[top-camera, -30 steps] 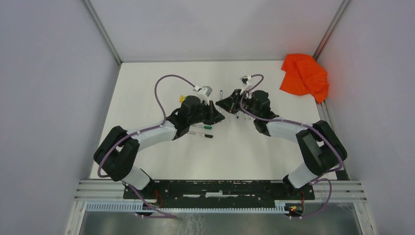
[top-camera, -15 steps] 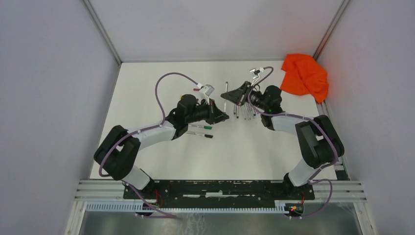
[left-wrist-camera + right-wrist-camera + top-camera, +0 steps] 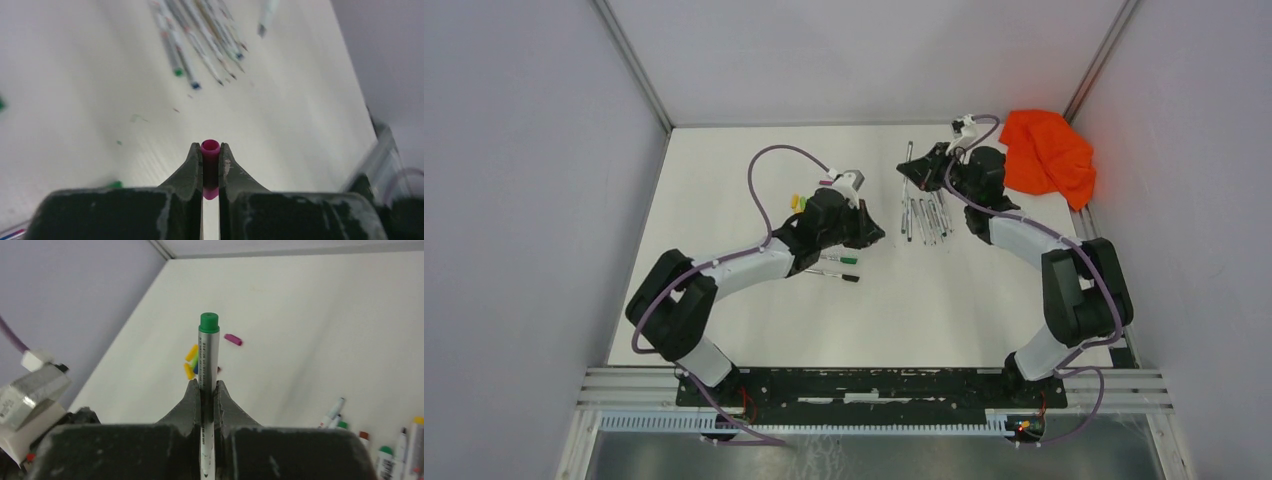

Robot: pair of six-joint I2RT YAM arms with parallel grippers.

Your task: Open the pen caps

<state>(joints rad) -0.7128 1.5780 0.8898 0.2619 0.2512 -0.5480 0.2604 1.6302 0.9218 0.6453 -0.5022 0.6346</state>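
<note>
The left gripper (image 3: pixel 210 155) is clenched on a magenta cap (image 3: pixel 210 146), just left of the row of bare pens (image 3: pixel 924 215). The right gripper (image 3: pixel 206 386) is clamped round a grey pen (image 3: pixel 208 355), held at the row's far end. The pen's long axis runs straight out of the jaws, and what is judged to be a green end plug sits at its free end. Loose caps (image 3: pixel 799 203) are scattered well left of the row, nearer the left arm. A second earlier both grippers were bunched together just left of the row; they are now drawn apart.

One orange cloth (image 3: pixel 1046 155), two pens (image 3: pixel 832 259) lying beside the left arm (image 3: pixel 734 270), one green-ended pen (image 3: pixel 208 355) and one magenta cap (image 3: pixel 210 150) held.
</note>
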